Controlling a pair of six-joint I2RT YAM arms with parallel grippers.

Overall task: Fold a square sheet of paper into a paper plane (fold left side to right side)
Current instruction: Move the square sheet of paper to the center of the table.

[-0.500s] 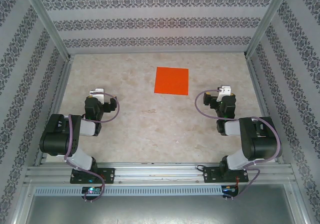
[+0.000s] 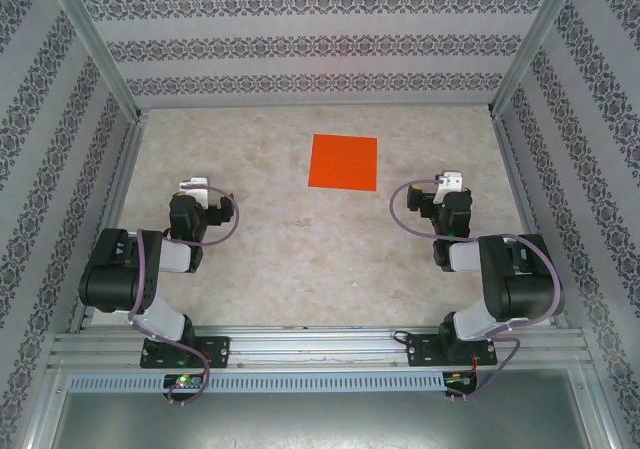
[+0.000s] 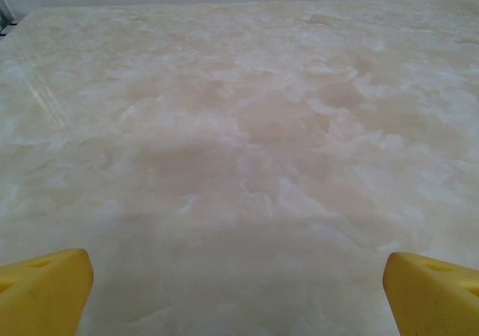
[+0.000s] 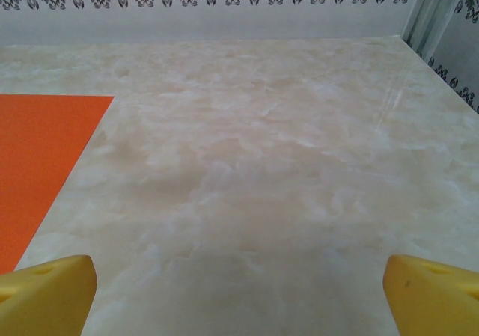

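While the square sheet of paper point(image 2: 344, 162) lies flat, left fingers point(image 3: 45, 291) wide, right fingers point(image 4: 430, 295) wide

A: What's the table point(image 2: 300, 259) like?
B: Pale marbled stone look — cream with tan patches.
A: Anything on it?
B: One flat orange-red sheet of paper point(image 2: 343, 161), upper centre of the top view — left edge of the right wrist view.

The square sheet of paper point(image 2: 344, 161) lies on the table point(image 2: 300, 244) (centre, rearward).
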